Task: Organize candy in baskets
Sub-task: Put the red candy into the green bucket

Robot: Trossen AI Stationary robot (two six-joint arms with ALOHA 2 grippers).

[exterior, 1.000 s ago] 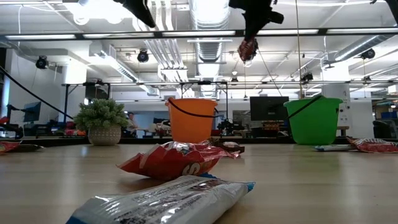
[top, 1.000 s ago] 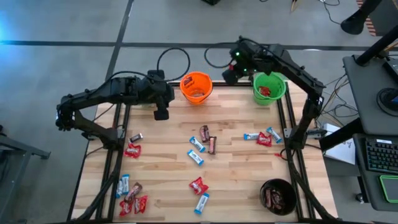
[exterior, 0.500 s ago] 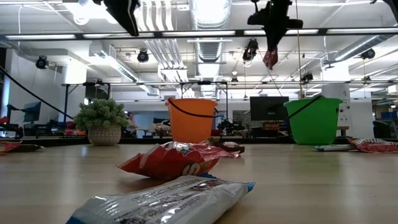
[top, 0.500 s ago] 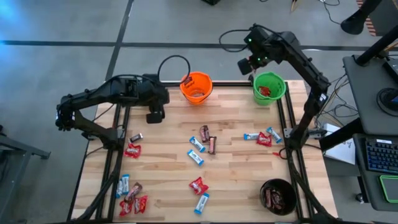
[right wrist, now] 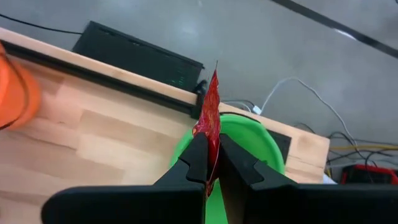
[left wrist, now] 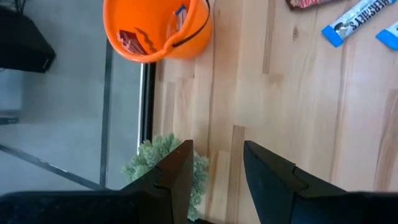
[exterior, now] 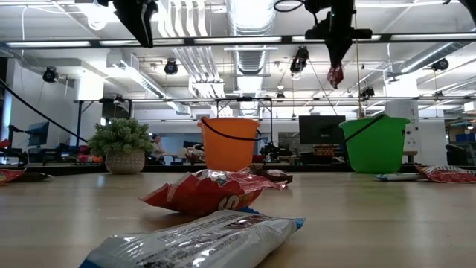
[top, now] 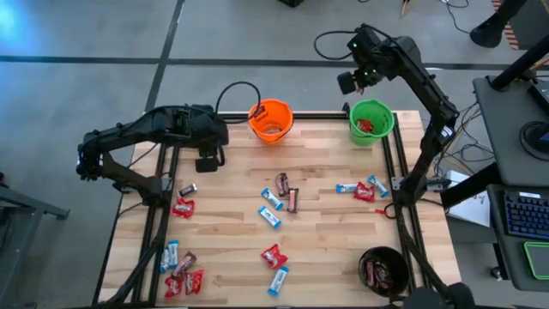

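Observation:
My right gripper (right wrist: pixel 209 163) is high above the table's far right corner, just beside the green basket (top: pixel 371 121) (right wrist: pixel 255 140), shut on a red candy (right wrist: pixel 209 112) (exterior: pixel 335 75). My left gripper (left wrist: pixel 214 162) is open and high over the table's far left, near the orange basket (top: pixel 271 120) (left wrist: pixel 155 28), which holds a few candies. The black basket (top: pixel 383 270) sits at the near right corner with brown candies inside. Red, blue-and-white and brown candies (top: pixel 273 206) lie scattered flat on the table. My right gripper pinches the red candy between its two fingers, near one end of the wrapper (right wrist: pixel 208 144). The rest of the wrapper sticks out past the fingertips, edge-on. In the low view the candy (exterior: pixel 335 75) hangs below the gripper, lifted clear, above the green basket.
A fuzzy green plant (top: pixel 190 142) (exterior: pixel 123 141) stands at the far left, under my left gripper. Clusters of candy lie at the near left corner (top: pixel 180 270), middle (top: pixel 274 266) and right side (top: pixel 360 189). Cables loop past the far edge.
My right gripper has carried the red candy rightward and farther, from between the two far baskets to beside the green basket. My left gripper has moved toward the table's left edge, away from the orange basket.

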